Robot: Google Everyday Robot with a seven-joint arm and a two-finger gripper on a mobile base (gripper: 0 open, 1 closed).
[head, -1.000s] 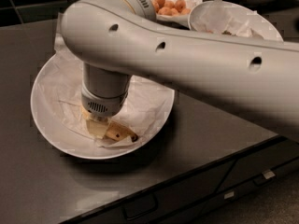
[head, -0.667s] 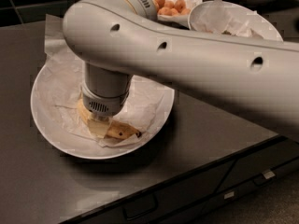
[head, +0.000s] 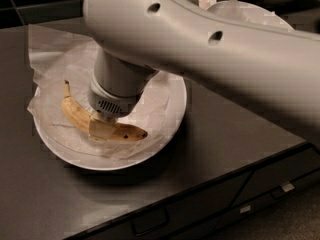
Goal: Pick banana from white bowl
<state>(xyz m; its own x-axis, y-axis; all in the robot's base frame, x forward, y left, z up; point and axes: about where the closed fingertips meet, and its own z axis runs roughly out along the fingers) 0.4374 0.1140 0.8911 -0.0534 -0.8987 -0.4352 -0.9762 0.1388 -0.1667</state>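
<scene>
On a dark countertop [head: 240, 134], the robot's thick grey arm [head: 210, 49] reaches in from the right, hiding the far side of the white bowl [head: 116, 167] and part of another paper-lined bowl [head: 250, 11] behind it. Crumpled paper [head: 52, 51] lines the white bowl, where the banana [head: 75, 115] lies with the gripper [head: 103, 129] closed across its middle. A second ago the paper covered the banana's stem end; now it shows.
</scene>
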